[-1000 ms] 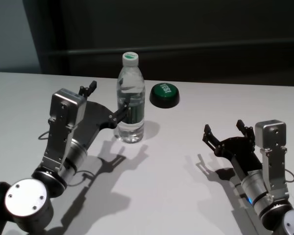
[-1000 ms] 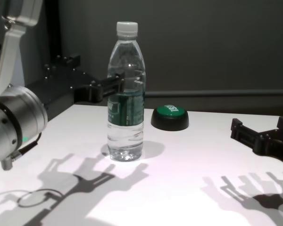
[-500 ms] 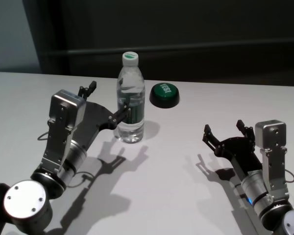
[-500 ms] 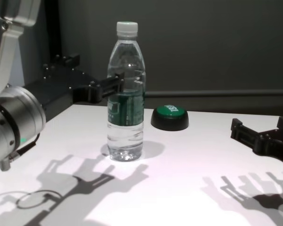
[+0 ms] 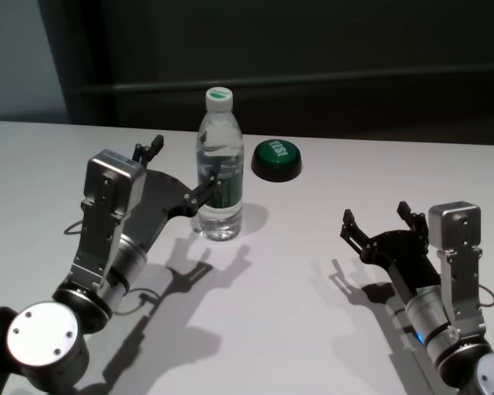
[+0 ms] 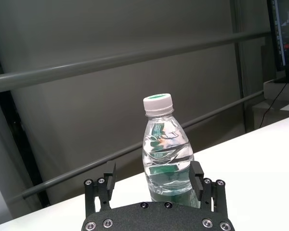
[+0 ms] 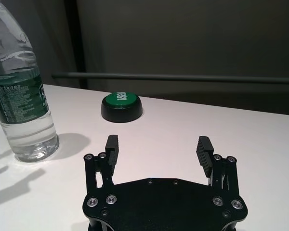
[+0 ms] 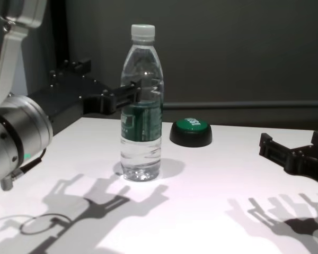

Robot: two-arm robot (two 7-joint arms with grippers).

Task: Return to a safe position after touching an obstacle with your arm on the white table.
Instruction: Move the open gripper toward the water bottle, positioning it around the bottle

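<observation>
Near the white table (image 5: 296, 271) middle stands the water bottle (image 5: 220, 173), upright (cap on); the open left gripper (image 5: 181, 177) has one finger at its side, so a sideways retreat could topple it; right gripper (image 5: 379, 220) open, idle

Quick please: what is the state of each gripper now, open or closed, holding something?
Left gripper: open, holding nothing, beside the bottle.
Right gripper: open, empty, above the white table.

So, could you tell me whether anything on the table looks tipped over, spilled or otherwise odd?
Nothing stands out. The water bottle stands upright and capped on the white table, with no spill around it. The left claw is open, one finger against the bottle's side. The green button sits behind it, and the right claw waits open, apart.
</observation>
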